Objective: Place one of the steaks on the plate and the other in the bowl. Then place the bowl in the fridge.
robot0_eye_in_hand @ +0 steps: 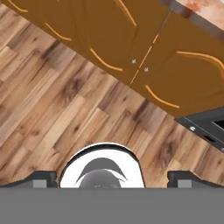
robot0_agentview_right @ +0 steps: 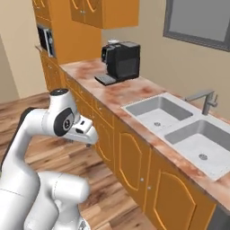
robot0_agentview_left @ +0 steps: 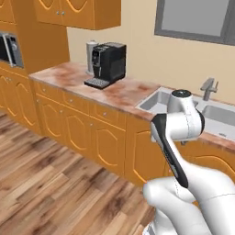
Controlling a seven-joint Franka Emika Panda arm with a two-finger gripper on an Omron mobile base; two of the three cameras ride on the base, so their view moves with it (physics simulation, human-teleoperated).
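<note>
I held the gripper (robot0_eye_in_hand: pixel 112 177) spread and empty above the floor beside the sink (robot0_agentview_right: pixel 179 128); steaks apparently elsewhere, so driving onward seemed wise.

The floor (robot0_agentview_left: pixel 55 183) is streaky brown wood plank with a soft sheen. Cabinet doors (robot0_agentview_left: pixel 108 144) look like smooth orange lacquered wood. The table (robot0_agentview_left: pixel 114 92) is mottled pinkish stone, polished. At its 3 o'clock end, sink (robot0_agentview_right: pixel 179 130) and tap (robot0_agentview_right: pixel 204 101) are matt grey metal; the coffee machine (robot0_agentview_left: pixel 106 63) is glossy black plastic.
</note>
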